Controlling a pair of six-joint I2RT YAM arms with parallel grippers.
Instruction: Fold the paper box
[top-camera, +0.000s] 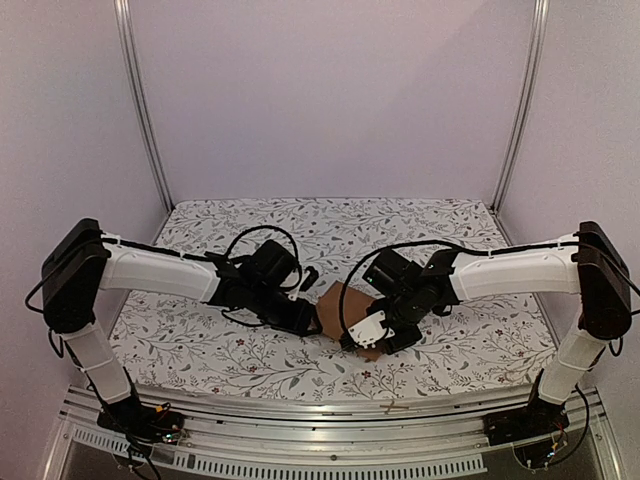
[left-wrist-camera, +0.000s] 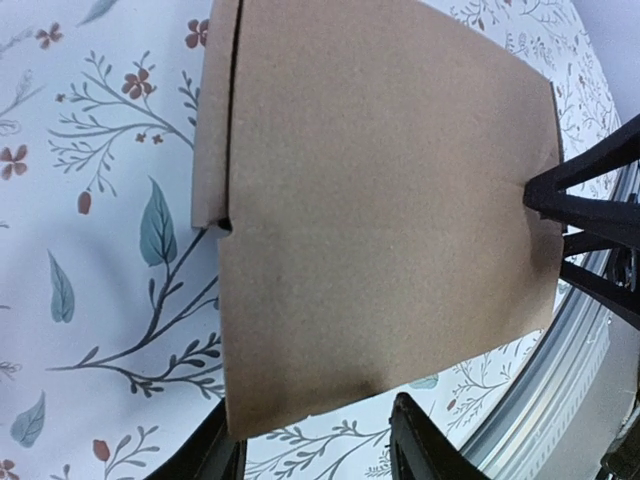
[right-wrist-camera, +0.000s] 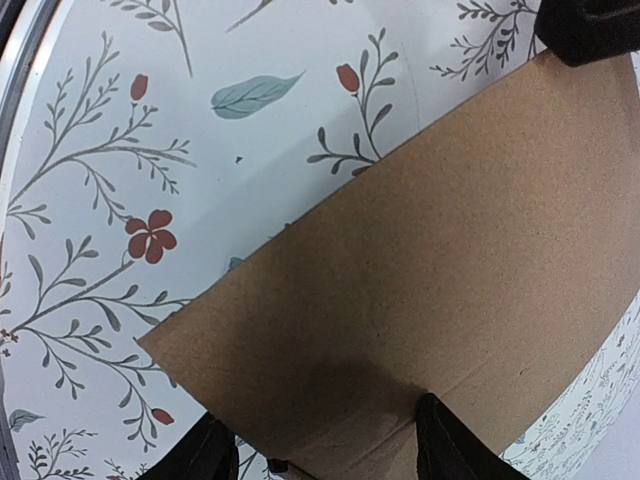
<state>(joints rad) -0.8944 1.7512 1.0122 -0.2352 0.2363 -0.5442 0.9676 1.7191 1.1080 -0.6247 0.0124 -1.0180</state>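
Note:
The paper box (top-camera: 345, 300) is a flat brown cardboard piece in the middle of the flowered table, between my two grippers. In the left wrist view the box (left-wrist-camera: 390, 200) fills most of the picture, with a narrow flap along its left side. My left gripper (left-wrist-camera: 312, 425) is open; one finger sits at the box's near corner, the other just off its near edge. My right gripper (right-wrist-camera: 322, 415) is partly shut over the opposite edge of the box (right-wrist-camera: 450, 280), one finger resting on the cardboard. From above, the left gripper (top-camera: 312, 322) and the right gripper (top-camera: 365, 338) stand close together.
A flowered cloth (top-camera: 200, 330) covers the table. A metal rail (top-camera: 330, 410) runs along the near edge, by the arm bases. White walls with aluminium posts (top-camera: 145, 120) close in the back and sides. Black cables (top-camera: 255, 240) loop over both wrists.

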